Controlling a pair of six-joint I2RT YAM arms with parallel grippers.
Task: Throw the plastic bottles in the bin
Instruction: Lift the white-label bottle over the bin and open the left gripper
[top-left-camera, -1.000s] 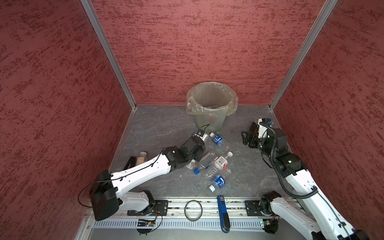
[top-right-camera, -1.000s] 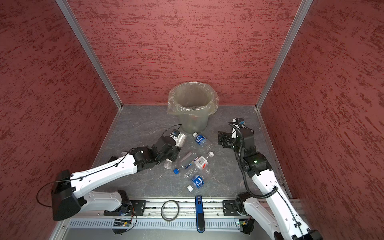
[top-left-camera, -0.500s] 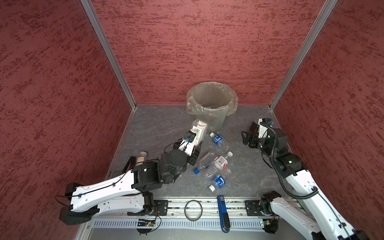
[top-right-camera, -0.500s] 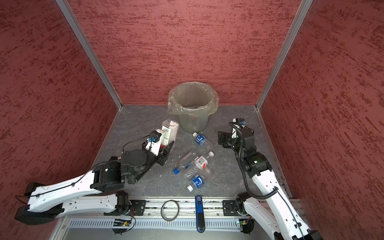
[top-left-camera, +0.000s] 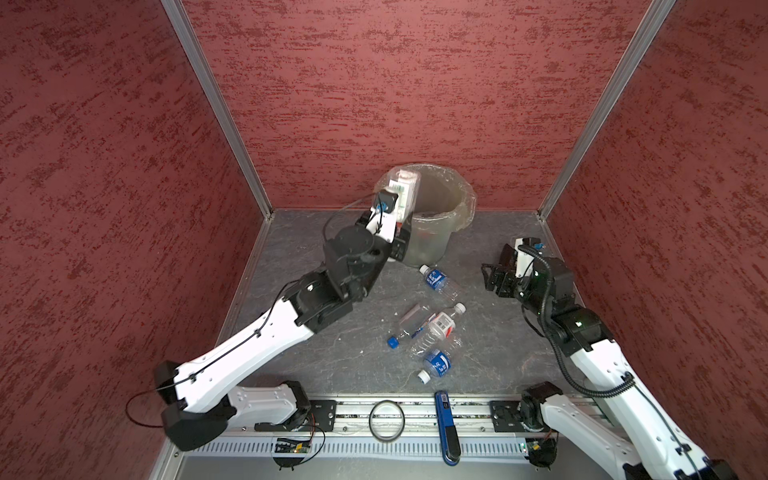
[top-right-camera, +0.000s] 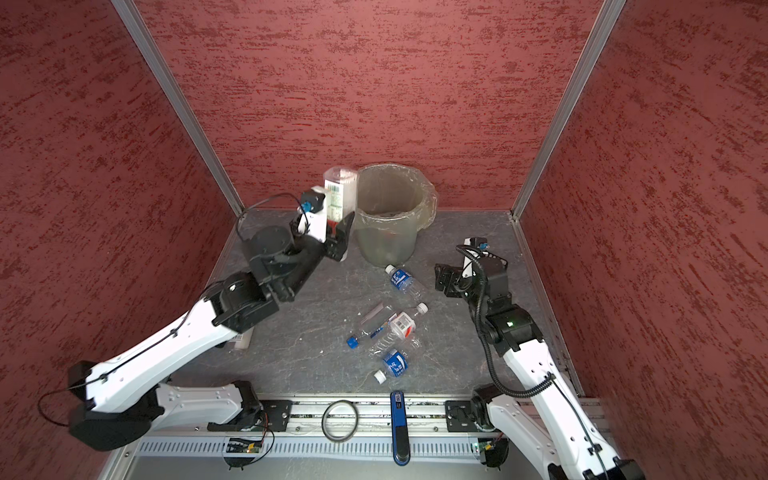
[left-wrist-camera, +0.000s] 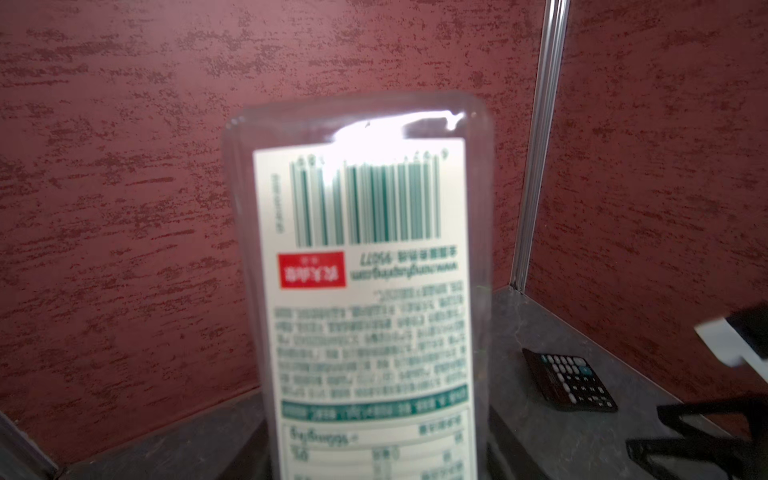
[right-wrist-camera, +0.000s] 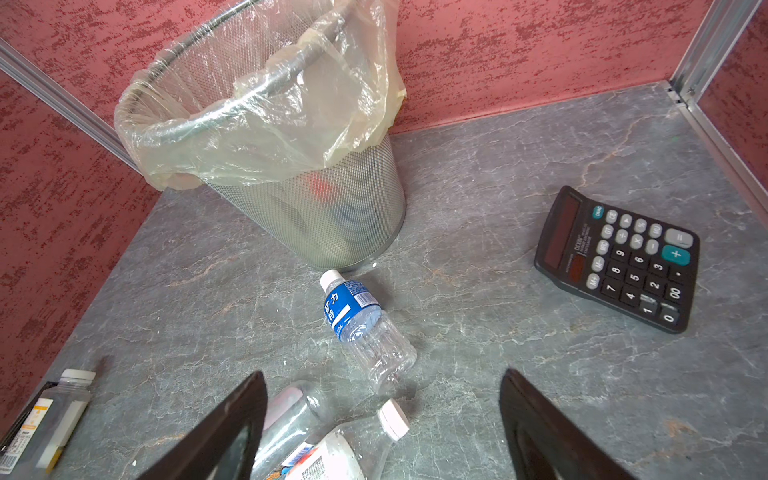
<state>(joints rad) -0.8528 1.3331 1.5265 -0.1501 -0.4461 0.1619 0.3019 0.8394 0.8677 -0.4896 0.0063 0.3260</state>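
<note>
My left gripper (top-left-camera: 397, 232) (top-right-camera: 337, 235) is raised beside the bin's left rim, shut on a clear plastic bottle (top-left-camera: 404, 195) (top-right-camera: 340, 195) (left-wrist-camera: 365, 291) with a white label, base up. The mesh bin (top-left-camera: 432, 237) (top-right-camera: 386, 241) (right-wrist-camera: 324, 220), lined with a clear bag, stands at the back. Several plastic bottles lie on the floor before it: one blue-labelled (top-left-camera: 438, 282) (right-wrist-camera: 357, 324), one red-and-white-labelled (top-left-camera: 442, 326), one blue-capped (top-left-camera: 409, 328), another blue-labelled (top-left-camera: 436, 363). My right gripper (top-left-camera: 496, 278) (right-wrist-camera: 383, 374) hangs open on the right above them, holding nothing.
A black calculator (right-wrist-camera: 615, 257) (left-wrist-camera: 569, 382) lies near the back right corner. Another bottle (top-right-camera: 241, 340) (right-wrist-camera: 50, 415) lies by the left wall under my left arm. A black ring (top-left-camera: 386, 422) and a blue tool (top-left-camera: 446, 428) rest on the front rail. Red walls enclose three sides.
My left arm has lifted the white-labelled bottle off the floor and carried it up and back to the bin's left rim. The right arm has not moved.
</note>
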